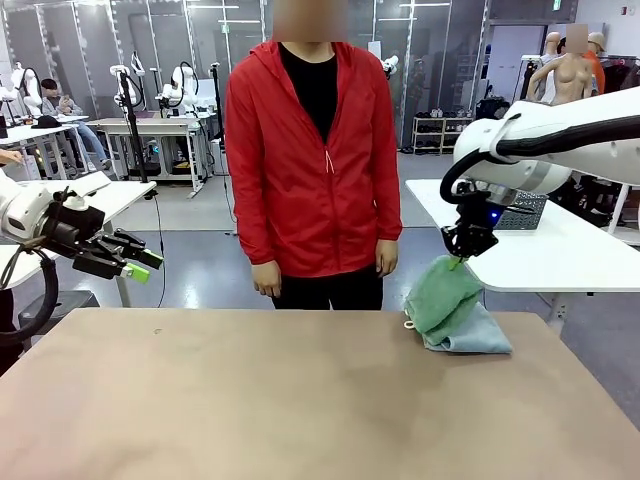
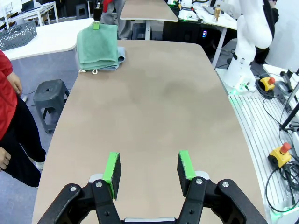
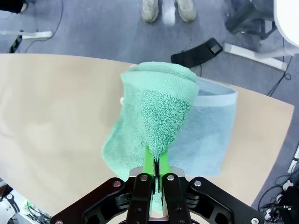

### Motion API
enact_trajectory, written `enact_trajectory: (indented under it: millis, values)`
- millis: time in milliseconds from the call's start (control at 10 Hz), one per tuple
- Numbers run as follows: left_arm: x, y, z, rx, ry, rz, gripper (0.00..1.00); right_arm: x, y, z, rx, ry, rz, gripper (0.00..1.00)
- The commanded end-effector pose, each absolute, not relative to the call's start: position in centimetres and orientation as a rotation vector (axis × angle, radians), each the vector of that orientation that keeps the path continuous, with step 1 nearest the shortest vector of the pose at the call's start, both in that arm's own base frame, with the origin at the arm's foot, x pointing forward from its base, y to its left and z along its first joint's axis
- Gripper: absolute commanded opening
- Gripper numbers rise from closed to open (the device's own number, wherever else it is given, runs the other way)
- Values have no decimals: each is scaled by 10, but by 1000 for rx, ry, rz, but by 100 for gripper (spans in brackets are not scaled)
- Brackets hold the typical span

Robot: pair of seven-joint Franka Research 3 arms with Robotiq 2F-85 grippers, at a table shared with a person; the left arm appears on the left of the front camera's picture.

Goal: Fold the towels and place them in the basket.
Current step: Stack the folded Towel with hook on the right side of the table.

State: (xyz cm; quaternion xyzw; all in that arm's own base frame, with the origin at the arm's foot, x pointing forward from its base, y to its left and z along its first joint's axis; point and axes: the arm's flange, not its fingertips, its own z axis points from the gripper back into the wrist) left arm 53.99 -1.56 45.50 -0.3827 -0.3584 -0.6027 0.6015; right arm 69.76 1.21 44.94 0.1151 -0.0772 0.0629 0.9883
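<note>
Front view: right gripper [image 1: 459, 262] pinched on top edge of green towel [image 1: 441, 296], lifted off blue towel [image 1: 478, 336] at table [image 1: 250, 400] far right corner. Basket [image 1: 522, 211] just behind on side table. Left gripper [image 1: 143, 263] spread, empty, well apart.

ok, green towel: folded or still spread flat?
Folded. The green towel hangs doubled over, pinched at one edge by the right gripper, its lower part draped on the blue towel on the table.
</note>
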Motion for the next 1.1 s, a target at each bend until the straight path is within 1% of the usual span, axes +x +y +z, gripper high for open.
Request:
enact_trajectory:
  millis: [0, 300, 600, 900, 1000]
  values:
    - [541, -16, 458, -900, -821, -1391, 63, 706, -7, 452, 255, -158, 127, 5]
    - [541, -16, 458, -900, -821, -1391, 63, 721, -38, 417, 284, -103, 66, 5]
    - [541, -16, 458, -900, -821, -1391, 63, 747, -61, 370, 350, -146, 118, 5]
    - [541, -16, 458, -900, -821, -1391, 63, 742, -75, 360, 334, -87, 51, 5]
    - [541, -16, 458, -900, -821, -1391, 63, 738, -77, 361, 312, -79, 24, 25]
